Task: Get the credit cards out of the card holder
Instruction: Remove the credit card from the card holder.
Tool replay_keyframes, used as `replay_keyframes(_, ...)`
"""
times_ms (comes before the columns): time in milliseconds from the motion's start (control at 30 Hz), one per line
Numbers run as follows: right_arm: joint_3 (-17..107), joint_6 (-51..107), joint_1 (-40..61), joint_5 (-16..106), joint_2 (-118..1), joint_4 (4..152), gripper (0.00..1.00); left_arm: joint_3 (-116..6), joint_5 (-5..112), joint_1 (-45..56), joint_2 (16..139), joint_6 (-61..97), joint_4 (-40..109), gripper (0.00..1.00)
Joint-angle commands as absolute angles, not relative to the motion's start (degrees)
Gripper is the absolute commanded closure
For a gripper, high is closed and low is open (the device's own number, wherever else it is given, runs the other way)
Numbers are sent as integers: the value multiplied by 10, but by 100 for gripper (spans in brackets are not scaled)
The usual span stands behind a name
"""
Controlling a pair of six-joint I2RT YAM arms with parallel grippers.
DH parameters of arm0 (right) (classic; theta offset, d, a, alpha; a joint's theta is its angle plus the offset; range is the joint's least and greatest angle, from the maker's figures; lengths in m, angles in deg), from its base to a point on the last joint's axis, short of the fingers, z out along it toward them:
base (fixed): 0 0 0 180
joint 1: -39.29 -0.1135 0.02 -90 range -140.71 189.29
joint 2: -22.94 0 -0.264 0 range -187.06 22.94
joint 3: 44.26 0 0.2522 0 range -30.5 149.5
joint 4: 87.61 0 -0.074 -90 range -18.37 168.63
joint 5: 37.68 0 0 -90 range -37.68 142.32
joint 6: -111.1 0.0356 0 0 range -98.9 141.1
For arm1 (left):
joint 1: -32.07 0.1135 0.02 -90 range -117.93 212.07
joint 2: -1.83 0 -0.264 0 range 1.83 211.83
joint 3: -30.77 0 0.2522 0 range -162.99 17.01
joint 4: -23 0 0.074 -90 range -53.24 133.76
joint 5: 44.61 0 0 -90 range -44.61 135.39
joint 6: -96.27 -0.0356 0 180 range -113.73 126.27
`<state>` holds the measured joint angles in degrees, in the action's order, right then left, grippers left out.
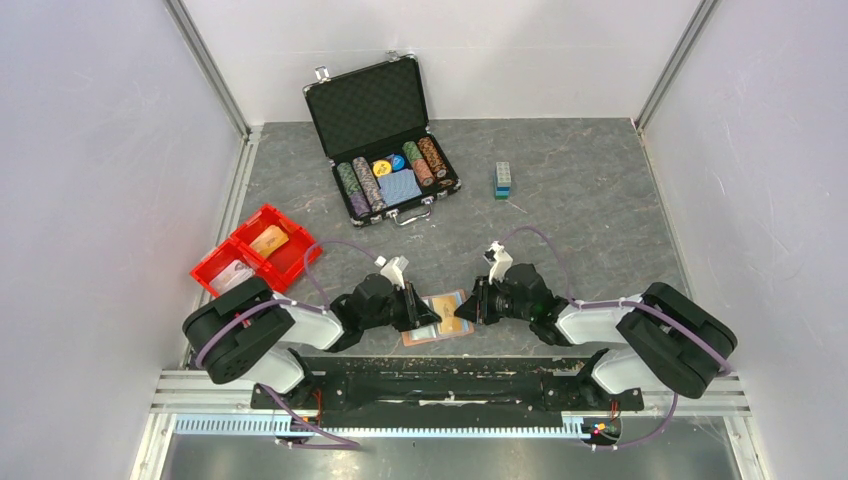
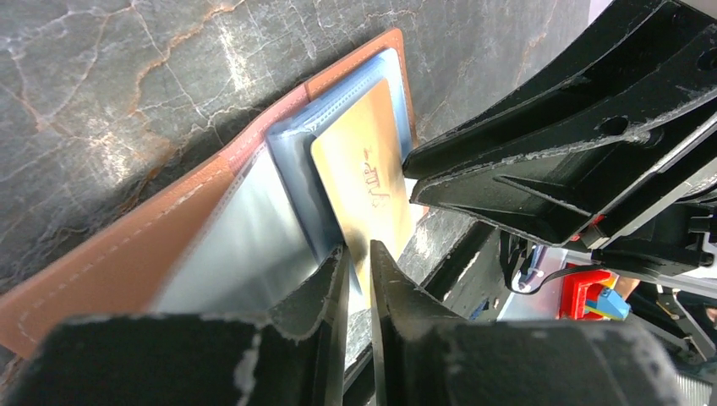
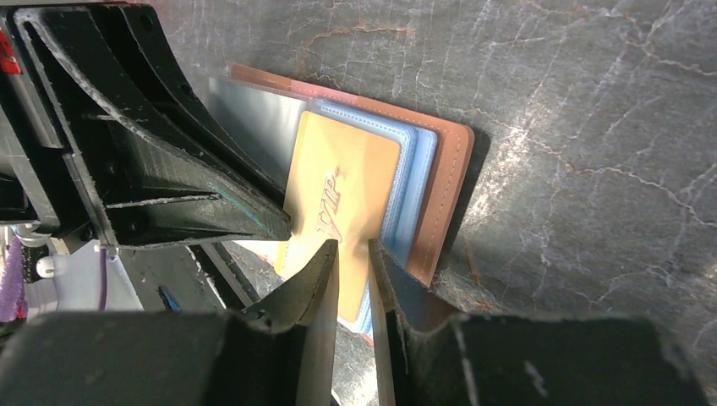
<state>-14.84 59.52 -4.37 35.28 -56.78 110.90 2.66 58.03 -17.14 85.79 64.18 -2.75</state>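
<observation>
Fingertips (image 3: 325, 271) of both grippers were narrowed to slits, meeting at six o'clock on the table (image 1: 600, 200); there the card holder (image 2: 127, 254) lay open, brown side down. The right gripper (image 3: 353, 250) pinched the orange-yellow card (image 3: 342, 182) by its edge, partly out of the blue sleeves (image 3: 416, 169); whether the left gripper (image 2: 358, 254) gripped card or sleeve was unclear.

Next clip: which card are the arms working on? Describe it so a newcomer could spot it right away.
Near the front edge of the grey table, between the left gripper and the right gripper, lies the open brown card holder. On its light-blue sleeves sits the gold card, the only orange-yellow one in the holder, marked VIP.
</observation>
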Motion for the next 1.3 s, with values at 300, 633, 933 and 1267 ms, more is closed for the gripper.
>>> replay_keyframes(300,-190,632,-26,341,-595,1097,81,44,594,-168,838,688,-102,94)
replay_keyframes(633,-195,628,-18,341,-596,1094,81,50,654,-130,814,706,-62,94)
replay_keyframes(933,-193,625,-14,336,-596,1093,81,34,624,-130,748,661,78,94)
replay_keyframes(1267,-189,628,-14,332,-598,1096,81,8,590,-130,679,629,202,95)
